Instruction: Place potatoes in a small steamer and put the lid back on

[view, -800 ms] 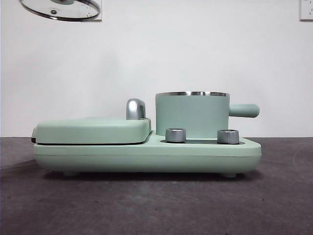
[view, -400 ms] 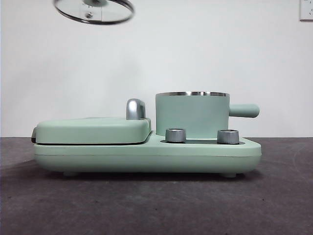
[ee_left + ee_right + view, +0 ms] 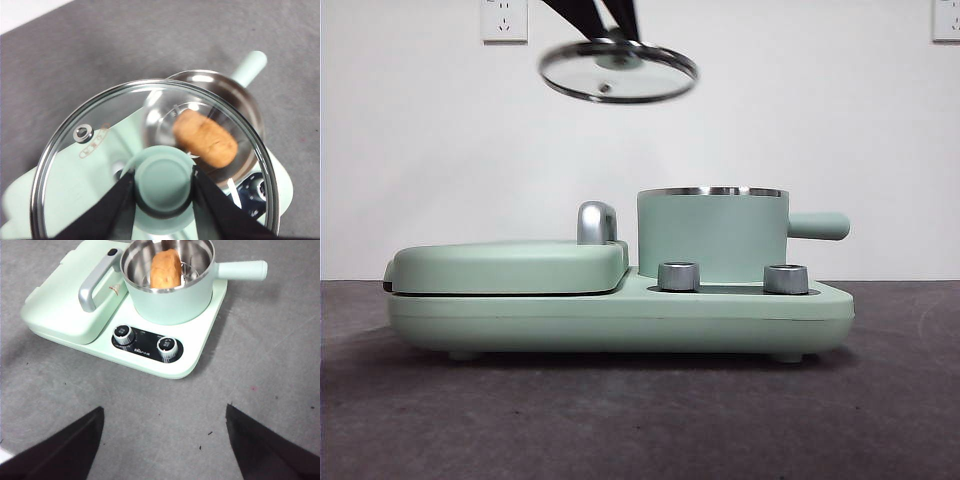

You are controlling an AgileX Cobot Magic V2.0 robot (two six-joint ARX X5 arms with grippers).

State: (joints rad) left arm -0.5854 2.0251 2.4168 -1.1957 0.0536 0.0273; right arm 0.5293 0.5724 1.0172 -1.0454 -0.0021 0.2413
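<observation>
Hanging in the air, the lid (image 3: pixel 618 72) is held by the left tool (image 3: pixel 163 180), whose two black jaws are closed against the sides of its mint green knob (image 3: pixel 163 186). In the front view the lid sits tilted, above the chrome handle (image 3: pixel 597 222) of the flat griddle cover (image 3: pixel 510 266) and up to one side of the small steamer (image 3: pixel 712 235). Nothing lies between lid and steamer. Inside the steamer's steel bowl the potato (image 3: pixel 165 269) lies on a wire rack. The steamer stands on the mint green cooker base (image 3: pixel 620 318), its stubby side handle (image 3: pixel 820 225) pointing away from the griddle cover; two steel dials (image 3: pixel 679 276) sit in front of it. The right tool (image 3: pixel 165 440) hovers over bare grey desk (image 3: pixel 280 360) near the dials, jaws spread wide and holding nothing.
</observation>
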